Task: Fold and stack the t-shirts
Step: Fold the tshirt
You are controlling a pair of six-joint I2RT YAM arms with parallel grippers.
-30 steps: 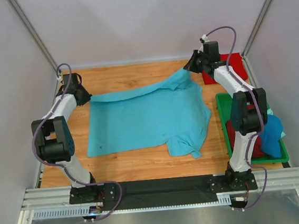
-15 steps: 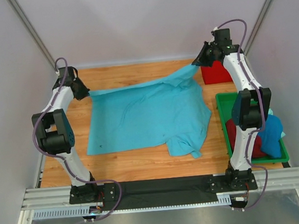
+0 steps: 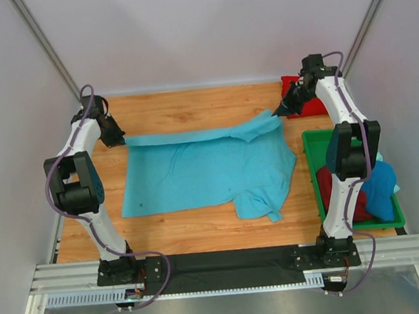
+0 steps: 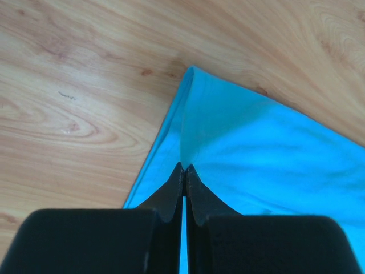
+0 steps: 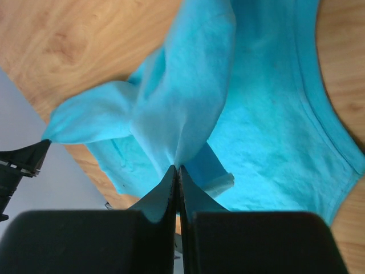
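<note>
Far left: left gripper pinched shut on the turquoise t-shirt corner, low over the table. Far right: right gripper clamped on the opposite corner, cloth seemingly lifted slightly. The shirt's side edge runs left-right between them; the shirt body lies toward the table's near edge.

The light turquoise t-shirt lies spread on the counter (far edge lifted taut), bright red t-shirt at far right, dark red t-shirt and blue t-shirt bunched nearer.
</note>
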